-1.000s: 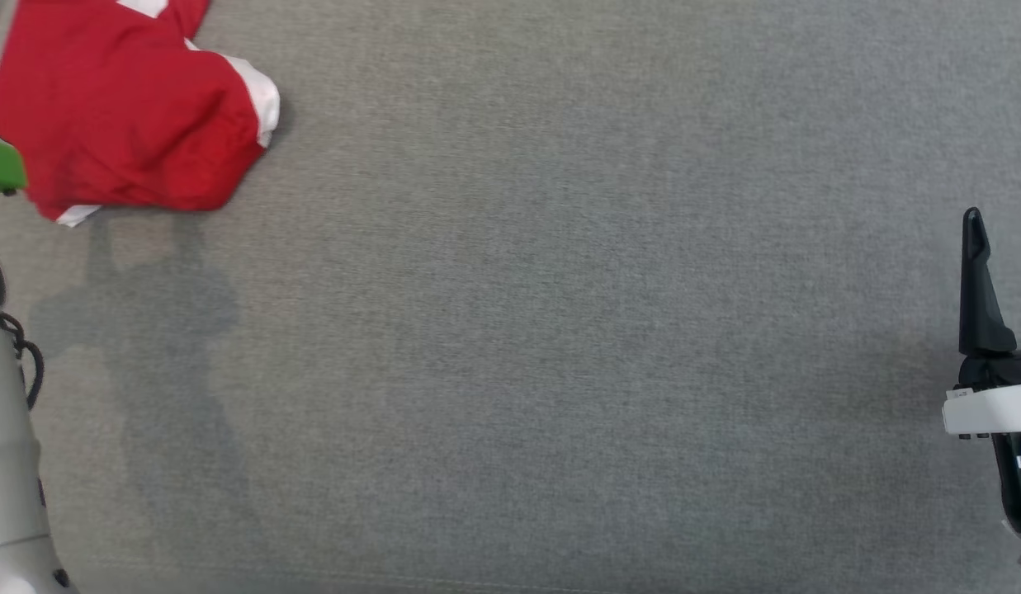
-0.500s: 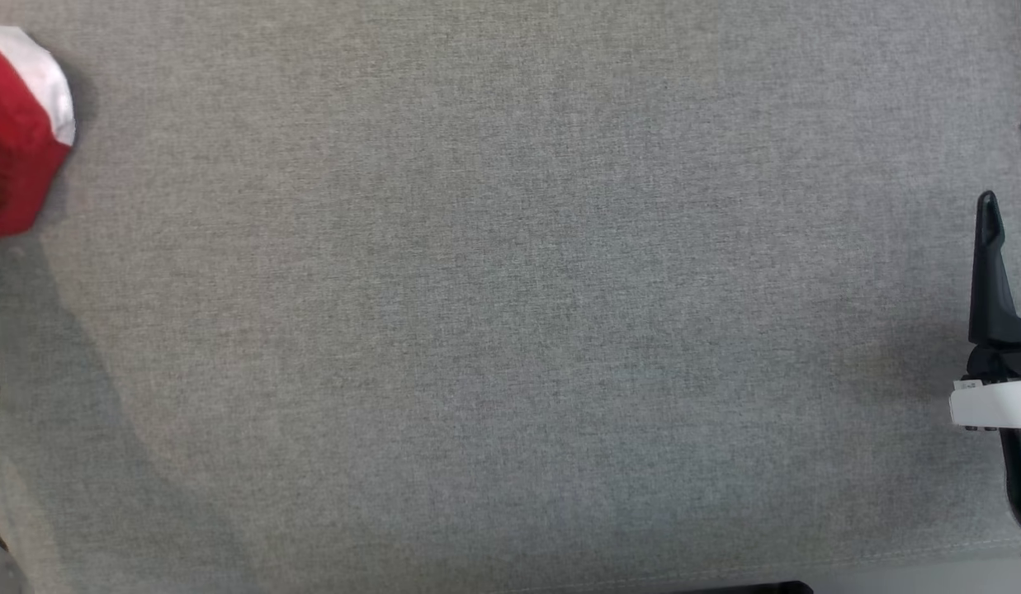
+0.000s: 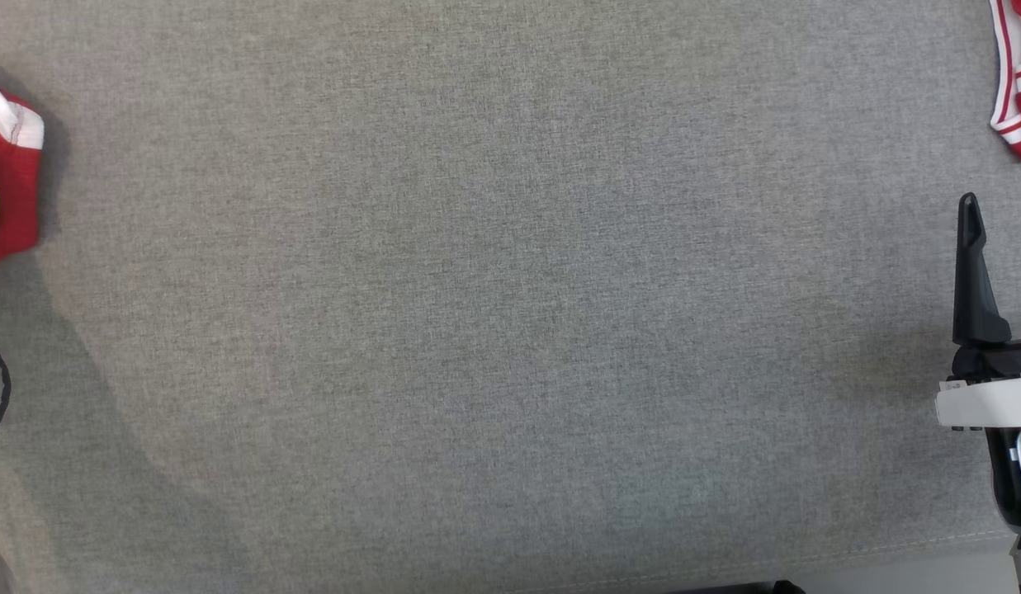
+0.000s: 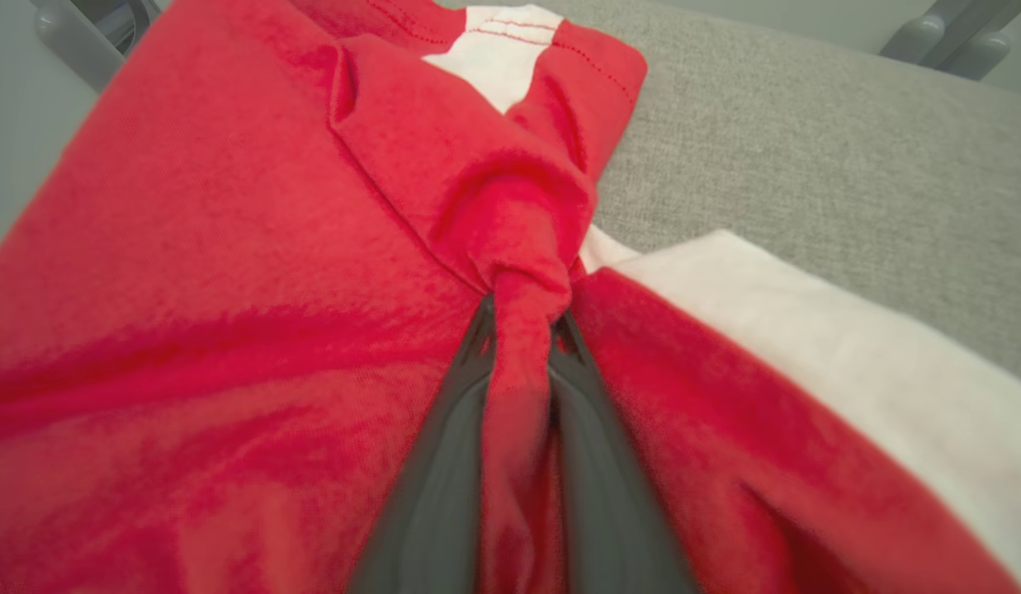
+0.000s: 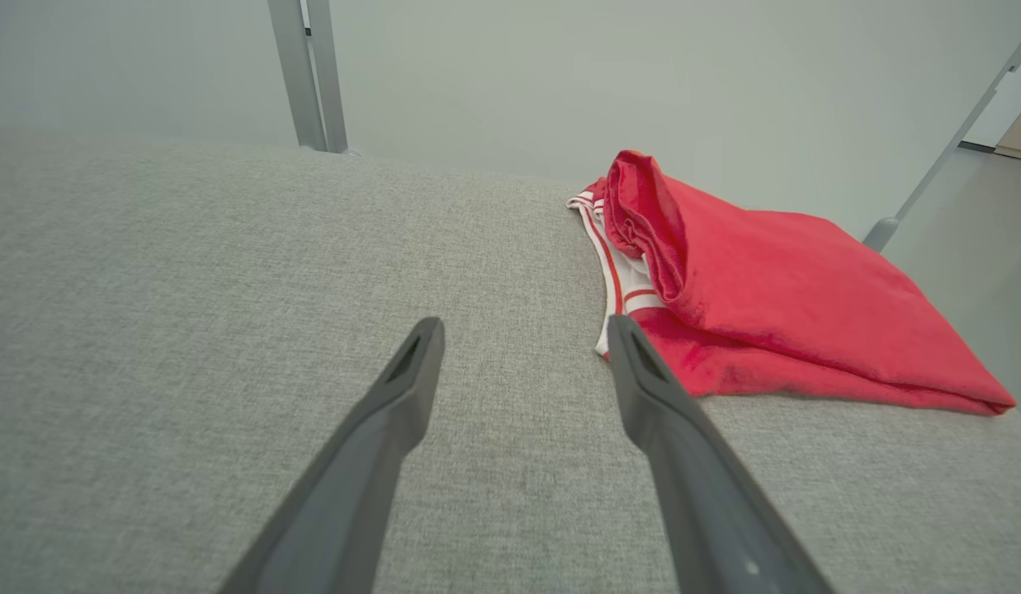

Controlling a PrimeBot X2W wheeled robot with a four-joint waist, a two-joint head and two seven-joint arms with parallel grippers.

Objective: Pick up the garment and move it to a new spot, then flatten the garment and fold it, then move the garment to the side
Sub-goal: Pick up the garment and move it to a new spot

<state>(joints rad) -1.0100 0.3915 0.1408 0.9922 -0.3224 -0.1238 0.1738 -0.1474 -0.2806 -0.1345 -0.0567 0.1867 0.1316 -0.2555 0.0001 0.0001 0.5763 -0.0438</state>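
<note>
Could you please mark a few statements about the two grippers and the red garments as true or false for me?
1. The left gripper pinches a fold of the red garment. True.
2. The right gripper is closed on cloth. False: its jaws stand open with nothing between them.
3. A second red garment with striped trim lies on the grey surface. True.
4. The held garment is plain red all over. False: it has white trim.
</note>
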